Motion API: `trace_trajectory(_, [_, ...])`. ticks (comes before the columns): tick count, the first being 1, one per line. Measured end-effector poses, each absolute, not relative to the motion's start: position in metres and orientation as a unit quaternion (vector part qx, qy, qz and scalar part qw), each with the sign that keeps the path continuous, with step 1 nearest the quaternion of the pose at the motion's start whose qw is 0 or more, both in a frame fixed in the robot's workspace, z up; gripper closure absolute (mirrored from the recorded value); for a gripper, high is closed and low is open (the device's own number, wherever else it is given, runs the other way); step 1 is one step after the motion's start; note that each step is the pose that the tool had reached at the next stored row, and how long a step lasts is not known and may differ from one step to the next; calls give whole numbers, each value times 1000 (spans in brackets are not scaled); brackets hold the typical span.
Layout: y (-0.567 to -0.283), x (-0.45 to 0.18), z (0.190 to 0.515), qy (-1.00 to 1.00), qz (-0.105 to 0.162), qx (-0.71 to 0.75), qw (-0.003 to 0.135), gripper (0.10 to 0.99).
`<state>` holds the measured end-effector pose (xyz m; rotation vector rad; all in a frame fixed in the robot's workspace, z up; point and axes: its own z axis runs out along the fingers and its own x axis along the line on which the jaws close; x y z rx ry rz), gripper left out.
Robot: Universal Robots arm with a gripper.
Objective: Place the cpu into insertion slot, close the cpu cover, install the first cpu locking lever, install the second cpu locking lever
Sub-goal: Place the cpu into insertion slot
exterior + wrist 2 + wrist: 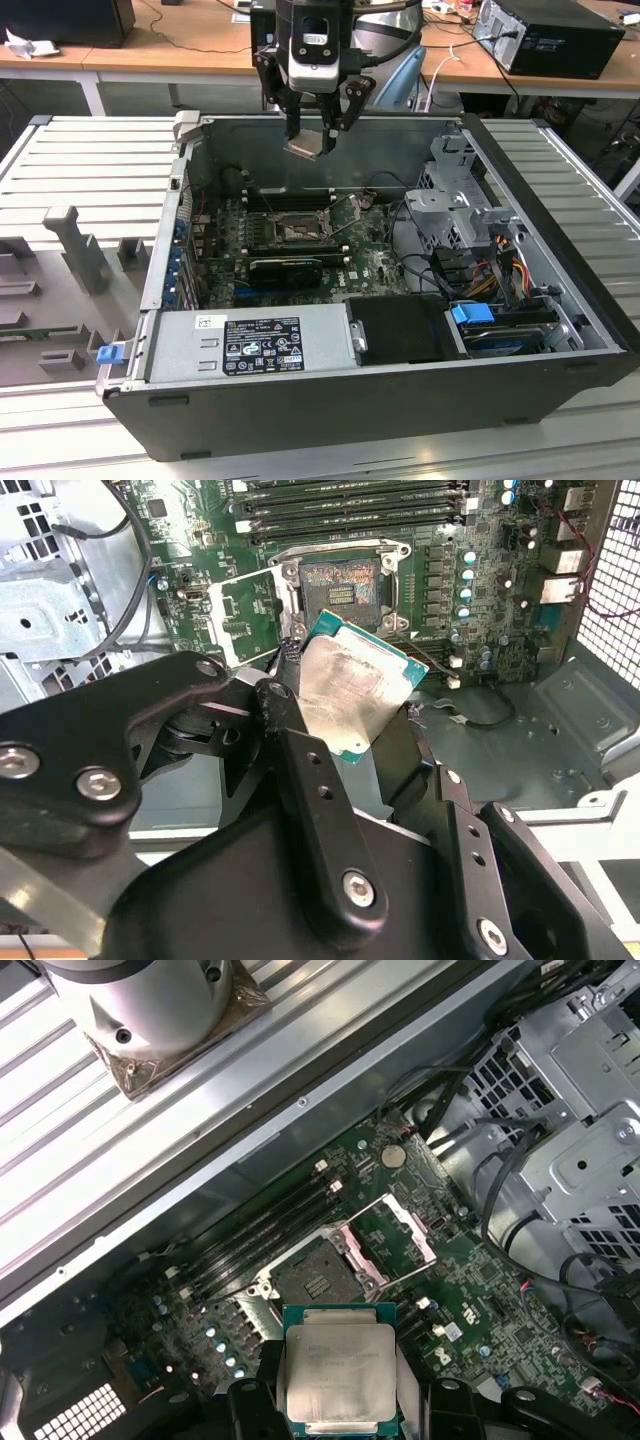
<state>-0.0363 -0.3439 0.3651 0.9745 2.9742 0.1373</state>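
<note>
Gripping the chip [350,695] by its edges, the claw [314,135] hangs above the open case [380,400], well apart from the uncovered socket [340,585] below

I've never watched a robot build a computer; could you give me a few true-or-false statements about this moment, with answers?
1. The gripper holds the small square silver-topped chip above the open dark computer case. True.
2. The chip sits in the square black-framed socket. False: the socket is empty, gold contacts bare.
3. The thin silver hinged cover frame is shut over the socket. False: it stands open beside it.
4. Long black memory slots run alongside the socket. True.
</note>
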Motion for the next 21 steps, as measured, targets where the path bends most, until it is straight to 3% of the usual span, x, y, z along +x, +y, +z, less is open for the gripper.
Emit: trace_trajectory(21, [-344, -36, 364, 932, 44, 359, 7, 557])
